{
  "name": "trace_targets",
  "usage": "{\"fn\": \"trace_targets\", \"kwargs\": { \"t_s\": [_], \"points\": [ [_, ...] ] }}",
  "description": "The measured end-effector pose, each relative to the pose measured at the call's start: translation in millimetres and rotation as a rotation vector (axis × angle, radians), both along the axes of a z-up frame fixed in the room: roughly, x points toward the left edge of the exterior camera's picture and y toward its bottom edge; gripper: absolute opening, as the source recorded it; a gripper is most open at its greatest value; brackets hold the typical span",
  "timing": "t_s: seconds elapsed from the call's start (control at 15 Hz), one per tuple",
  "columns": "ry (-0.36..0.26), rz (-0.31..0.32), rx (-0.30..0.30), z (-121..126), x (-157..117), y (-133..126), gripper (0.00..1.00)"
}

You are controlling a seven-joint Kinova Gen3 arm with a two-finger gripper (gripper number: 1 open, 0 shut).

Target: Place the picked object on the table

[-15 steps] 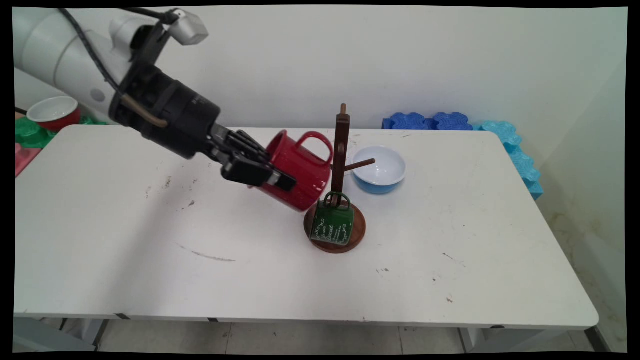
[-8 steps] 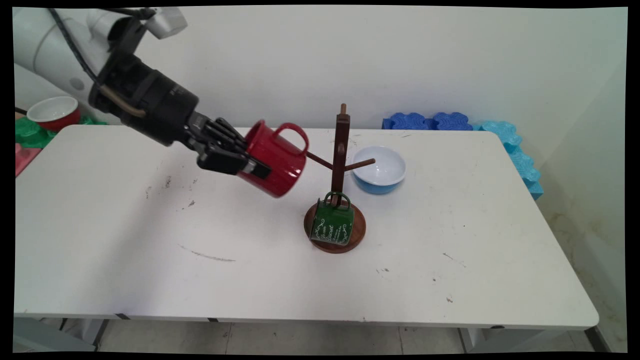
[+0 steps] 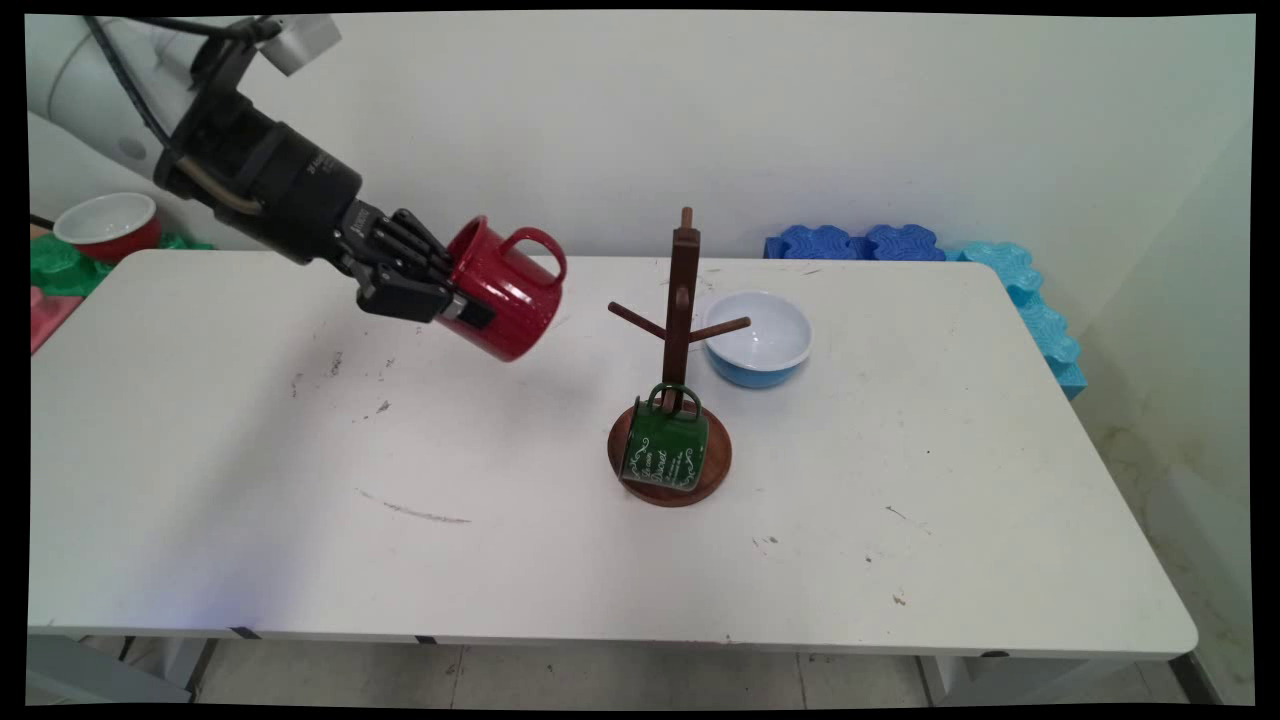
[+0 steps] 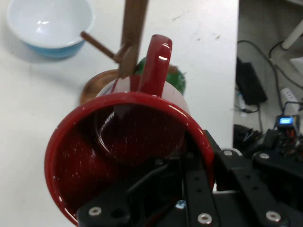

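A red mug (image 3: 505, 290) hangs tilted above the table, mouth toward the arm, handle up. My gripper (image 3: 455, 303) is shut on its rim, one finger inside and one outside. In the hand view the red mug (image 4: 128, 142) fills the middle and my gripper (image 4: 189, 175) clamps its rim at the lower right. To the right stands a wooden mug tree (image 3: 682, 300) on a round base, well apart from the red mug. A green mug (image 3: 664, 448) hangs on its low front peg. Past the red mug's handle, the hand view shows the mug tree (image 4: 132, 28).
A blue bowl (image 3: 758, 342) with a white inside sits just right of the tree, also in the hand view as the blue bowl (image 4: 49, 23). Blue foam pieces (image 3: 1000, 280) lie behind the table's far right corner. A red-and-white bowl (image 3: 105, 225) rests off the table's far left.
My gripper has carried the red mug left, away from the mug tree. The tree's left peg, hidden before by the mug, now shows.
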State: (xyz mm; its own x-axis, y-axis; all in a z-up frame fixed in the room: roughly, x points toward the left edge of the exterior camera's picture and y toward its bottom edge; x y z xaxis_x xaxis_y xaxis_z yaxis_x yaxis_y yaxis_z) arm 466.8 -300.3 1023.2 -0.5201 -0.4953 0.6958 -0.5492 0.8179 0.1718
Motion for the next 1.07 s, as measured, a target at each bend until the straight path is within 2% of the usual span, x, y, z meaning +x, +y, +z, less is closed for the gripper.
{"fn": "trace_targets", "kwargs": {
  "t_s": [0.67,1.07],
  "points": [
    [-0.15,0.006,-0.077,-25,36,-29,0.0],
    [-0.237,-0.015,-0.127,-52,40,-50,0.0]
  ]
}}
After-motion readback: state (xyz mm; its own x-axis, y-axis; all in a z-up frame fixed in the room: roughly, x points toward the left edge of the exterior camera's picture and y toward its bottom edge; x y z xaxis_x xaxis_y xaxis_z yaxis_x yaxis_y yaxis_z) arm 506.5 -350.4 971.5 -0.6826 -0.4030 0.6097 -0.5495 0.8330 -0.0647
